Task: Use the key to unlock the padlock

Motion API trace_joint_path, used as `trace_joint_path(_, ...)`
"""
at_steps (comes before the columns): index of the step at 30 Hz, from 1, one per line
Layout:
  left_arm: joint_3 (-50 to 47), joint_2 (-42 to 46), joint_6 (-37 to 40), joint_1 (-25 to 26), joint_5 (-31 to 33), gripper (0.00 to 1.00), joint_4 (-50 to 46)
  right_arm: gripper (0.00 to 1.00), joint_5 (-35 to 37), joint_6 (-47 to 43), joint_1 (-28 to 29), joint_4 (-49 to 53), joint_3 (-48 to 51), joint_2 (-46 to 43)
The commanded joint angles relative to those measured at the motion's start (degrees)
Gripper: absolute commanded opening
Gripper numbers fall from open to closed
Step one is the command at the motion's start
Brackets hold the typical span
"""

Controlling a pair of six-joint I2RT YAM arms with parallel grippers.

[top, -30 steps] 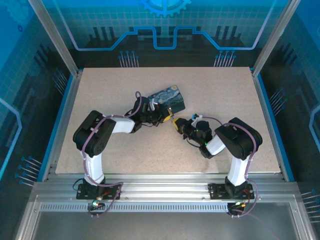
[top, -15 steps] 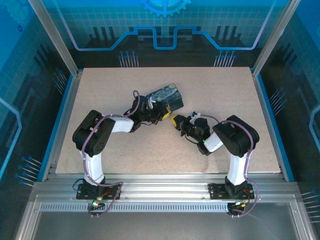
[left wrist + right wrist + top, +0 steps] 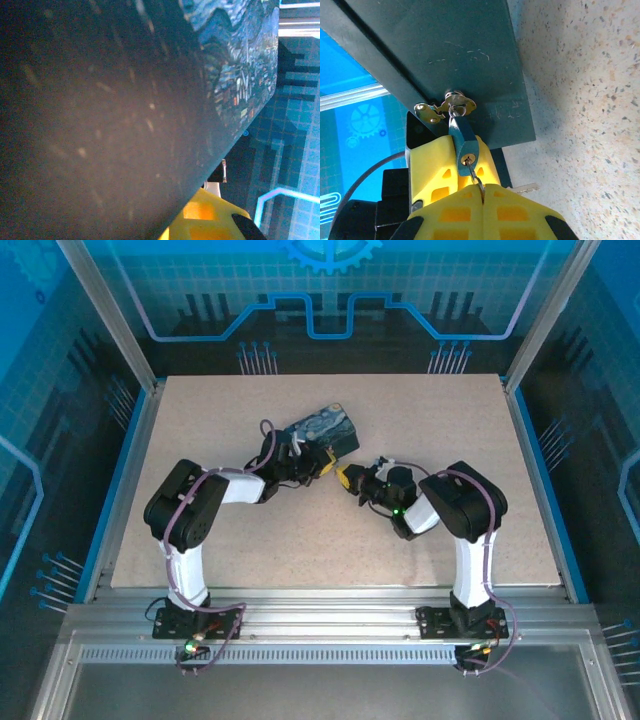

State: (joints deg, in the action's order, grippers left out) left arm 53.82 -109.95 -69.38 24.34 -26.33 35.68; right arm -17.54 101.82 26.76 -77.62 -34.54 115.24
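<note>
Directly ahead of the right gripper's (image 3: 482,186) fingertips hangs the padlock (image 3: 464,142), a small blue-grey body seen in the right wrist view. Its shackle end is hooked through a brass hasp (image 3: 440,107) on the edge of a dark box (image 3: 445,50). Its keyhole end faces back toward those fingertips. The long axis runs from hasp to fingertips, leaning a little off the line of the finger seam.

Right gripper: both yellow fingers (image 3: 450,215) are pressed together on the key (image 3: 474,175). The key's shank leaves the seam between them and enters the keyhole; its bow is hidden inside the grip. A flat silver tab (image 3: 524,189) sticks out sideways just beside the fingertips; what it is cannot be told.

Left gripper (image 3: 320,462): closed. One of its yellow fingers (image 3: 437,165) stands immediately behind the padlock, on the far side from the right fingertips, with the padlock body lying against it. Whether the padlock is clamped or merely backed cannot be told. In the left wrist view a yellow finger (image 3: 210,220) sits just under the box wall (image 3: 100,100), which crowds the lens.

From above, the two grippers meet tip to tip, the right gripper (image 3: 348,480) just beside the left, with the painted box (image 3: 322,428) tilted up beyond the left fingertips over the speckled table (image 3: 430,420). The padlock itself is too small to resolve there.
</note>
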Motion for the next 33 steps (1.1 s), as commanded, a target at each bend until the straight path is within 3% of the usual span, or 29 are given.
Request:
trace_joint_path(1, 0.8, 0.7, -1.9, 4.0, -13.6, 0.00, 2.7, 0.00, -0.3, 1.9, 0.1, 0.4, -4.4, 0.2)
trace_joint_path(6, 0.8, 1.0, -1.7, 4.1, -14.0, 0.00, 2.3, 0.00, -1.8, 1.7, -1.0, -1.3, -5.3, 1.4)
trace_joint_path(8, 0.9, 0.9, -1.9, 4.0, -14.3, 0.00, 2.6, 0.00, -6.3, -1.2, -1.8, 3.9, -7.3, 1.1)
trace_joint_path(10, 0.9, 1.0, -1.9, 4.0, -14.4, 0.00, 2.5, 0.00, -5.9, -3.3, -1.5, 7.8, -6.6, 0.0)
trace_joint_path(15, 1.3, 1.1, -1.8, 4.2, -14.5, 0.00, 2.2, 0.00, -5.4, 3.9, -2.1, -3.2, -7.3, 4.8)
trace_joint_path(19, 1.6, 1.1, -1.8, 4.4, -14.9, 0.00, 2.1, 0.00, -8.9, -6.2, -2.2, 14.0, -9.3, -1.5)
trace_joint_path(23, 1.2, 1.3, -1.4, 4.4, -15.0, 0.00, 1.8, 0.00, -9.1, -7.7, -2.6, 16.4, -8.9, -3.9)
trace_joint_path(27, 0.7, 1.3, -1.4, 4.4, -14.7, 0.00, 1.9, 0.04, -9.6, -8.2, -2.9, 16.9, -7.4, -4.7)
trace_joint_path(33, -0.2, 2.1, -0.8, 3.3, -13.8, 0.00, -0.1, 0.22, -10.8, -11.1, -3.1, 19.7, -4.0, -7.0)
